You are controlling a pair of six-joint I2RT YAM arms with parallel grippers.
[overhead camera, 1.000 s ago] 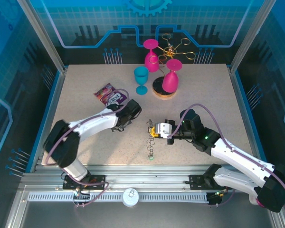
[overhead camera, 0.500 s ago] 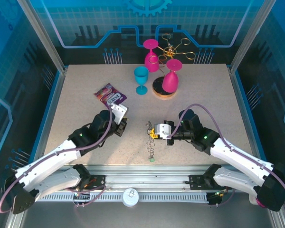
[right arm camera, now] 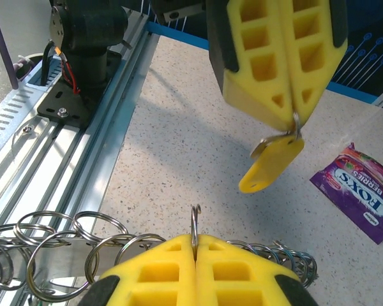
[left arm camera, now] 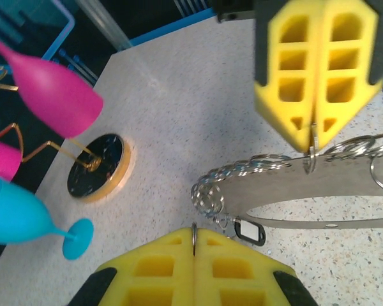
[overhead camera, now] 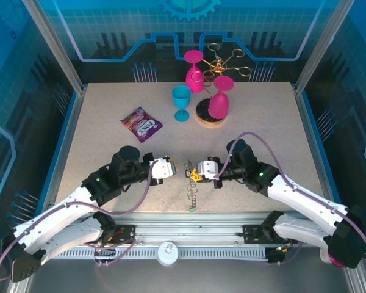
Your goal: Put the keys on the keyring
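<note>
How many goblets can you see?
3: the blue goblet stands far back on the table; the rear pink goblet is behind it, the nearer pink goblet to its right.

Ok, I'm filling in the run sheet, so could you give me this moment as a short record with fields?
Left fingers: shut on the ring of the yellow key, which hangs below them
Right fingers: shut on a ring of the keyring
Keyring: chain of rings held up clear of the table
Key and keyring: apart, not yet joined
Far side: candy packet, cyan goblet
</note>
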